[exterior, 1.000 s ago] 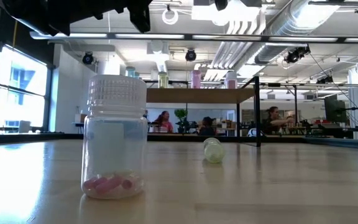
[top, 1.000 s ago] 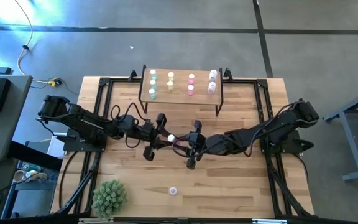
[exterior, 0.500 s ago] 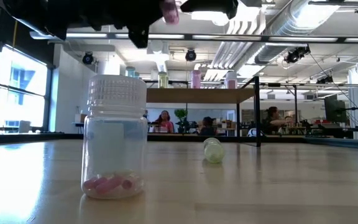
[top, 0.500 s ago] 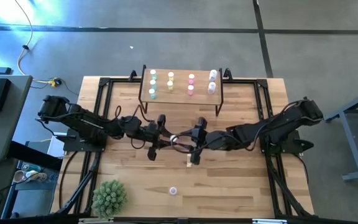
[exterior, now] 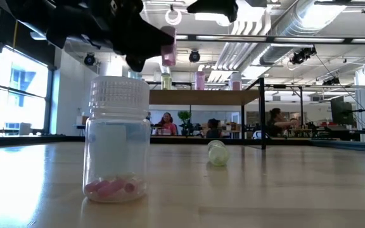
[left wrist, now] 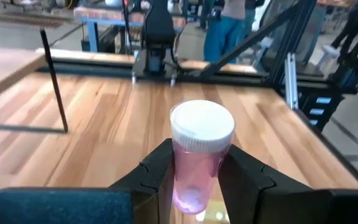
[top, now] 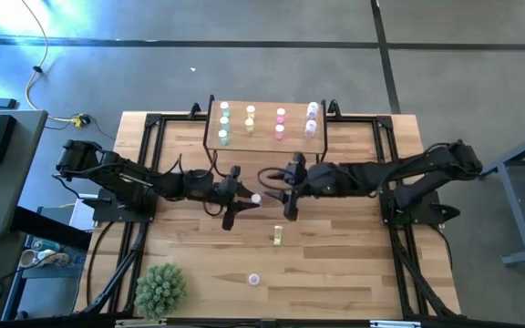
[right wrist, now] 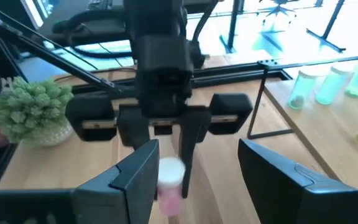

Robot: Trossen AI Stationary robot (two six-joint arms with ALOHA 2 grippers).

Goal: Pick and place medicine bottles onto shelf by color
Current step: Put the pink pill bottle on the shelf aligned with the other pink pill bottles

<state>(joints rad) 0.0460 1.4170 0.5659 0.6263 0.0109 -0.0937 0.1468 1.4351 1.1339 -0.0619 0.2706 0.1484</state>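
A pink medicine bottle (left wrist: 197, 165) with a white cap hangs above the middle of the table, and my left gripper (top: 248, 199) is shut on it. My right gripper (top: 282, 191) stands open just to the bottle's right; its two fingers (right wrist: 135, 177) show wide apart with the bottle (right wrist: 170, 186) beyond them. The shelf (top: 264, 137) stands at the table's far edge with green, yellow, pink and lavender bottles (top: 281, 121) in rows on it. A yellow bottle (top: 278, 237) lies on its side on the table. A pale one (top: 254, 280) stands near the front edge. My left gripper pinches the pink bottle's body (left wrist: 194, 186) below the cap between its two fingers (left wrist: 157, 177). The fingers come from the table's left, nearly level and slanting a little down. The bottle stands upright, cap up, lifted clear of the table.
A spiky green plant ball (top: 160, 289) sits at the near left corner. In the low view a clear bottle (exterior: 117, 139) with pink pills stands close to the camera, and a pale green bottle (exterior: 218, 154) lies farther back. Black frame rails (top: 144, 182) run along both table sides.
My right gripper has drawn away from the pink bottle, toward the table's far edge and right, and risen a little. The bottle stays in my left gripper, which has tipped up toward level and sunk clearly. The yellow bottle under the right arm is now uncovered.
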